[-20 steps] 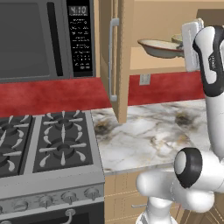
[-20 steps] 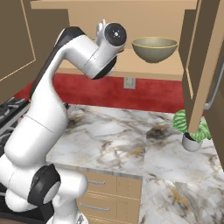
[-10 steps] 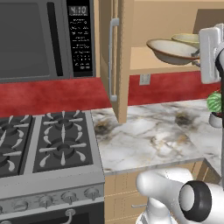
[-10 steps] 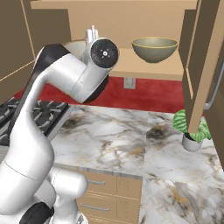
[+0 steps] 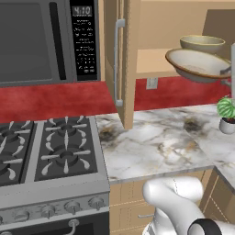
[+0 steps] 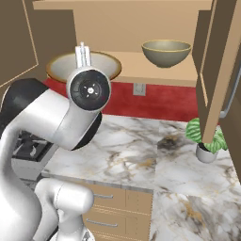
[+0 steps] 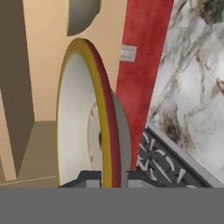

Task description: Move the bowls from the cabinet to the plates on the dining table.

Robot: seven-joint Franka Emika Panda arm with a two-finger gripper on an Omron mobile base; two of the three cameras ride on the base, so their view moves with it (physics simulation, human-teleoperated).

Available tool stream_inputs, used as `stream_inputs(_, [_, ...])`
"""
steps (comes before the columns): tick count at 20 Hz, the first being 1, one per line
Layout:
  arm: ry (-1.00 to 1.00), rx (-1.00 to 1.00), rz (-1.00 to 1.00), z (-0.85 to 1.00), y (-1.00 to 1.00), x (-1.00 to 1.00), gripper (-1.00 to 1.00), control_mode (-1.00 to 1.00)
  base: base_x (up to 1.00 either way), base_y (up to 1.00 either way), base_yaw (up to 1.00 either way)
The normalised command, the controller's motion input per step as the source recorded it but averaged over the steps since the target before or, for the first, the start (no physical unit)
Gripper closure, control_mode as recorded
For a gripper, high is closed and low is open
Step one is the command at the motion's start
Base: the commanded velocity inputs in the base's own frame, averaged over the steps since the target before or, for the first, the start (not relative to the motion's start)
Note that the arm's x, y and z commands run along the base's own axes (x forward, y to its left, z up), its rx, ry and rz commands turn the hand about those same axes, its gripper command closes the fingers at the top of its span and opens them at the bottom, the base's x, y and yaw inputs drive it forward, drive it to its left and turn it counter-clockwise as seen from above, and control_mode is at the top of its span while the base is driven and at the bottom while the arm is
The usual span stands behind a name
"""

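Observation:
The wide shallow bowl [image 5: 196, 64], cream inside with a tan rim, hangs in front of the open cabinet [image 5: 123, 59], clear of its shelf. My gripper [image 5: 226, 72] is shut on the bowl's right rim. In the hand view the bowl [image 7: 81, 118] stands on edge, its rim pinched by the gripper [image 7: 108, 177]. From the right base camera the bowl [image 6: 63, 68] shows behind my wrist, with the gripper [image 6: 83, 52] on it. The deeper olive bowl [image 5: 202, 43] [image 6: 167, 52] [image 7: 81, 15] rests on the cabinet shelf [image 6: 141, 70]. The plates and the dining table are out of view.
A microwave [image 5: 41, 41] hangs left of the cabinet, above a gas stove [image 5: 46, 151]. Below the cabinet runs a marble counter [image 5: 156, 142] with a small potted plant [image 5: 226, 112] [image 6: 204, 141]. The cabinet's right door [image 6: 214, 70] stands open beside the plant.
The wide bowl, held in my gripper, has come forward off the shelf and a little lower. My arm has swung, so the wrist faces the right base camera.

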Motion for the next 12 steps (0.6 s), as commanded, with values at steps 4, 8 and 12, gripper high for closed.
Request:
stream_inputs(4, [0.01, -0.06, 0.0, -0.01, -0.01, -0.73, 1.0, -1.0, 0.0, 0.0, 0.0])
stream_inputs(8, [0.04, -0.07, 0.0, -0.08, 0.0, -0.69, 1.0, -1.0, 0.0, 0.0, 0.0])
stream_inputs(12, [0.07, -0.07, 0.0, -0.14, 0.0, -0.61, 1.0, -1.0, 0.0, 0.0, 0.0])
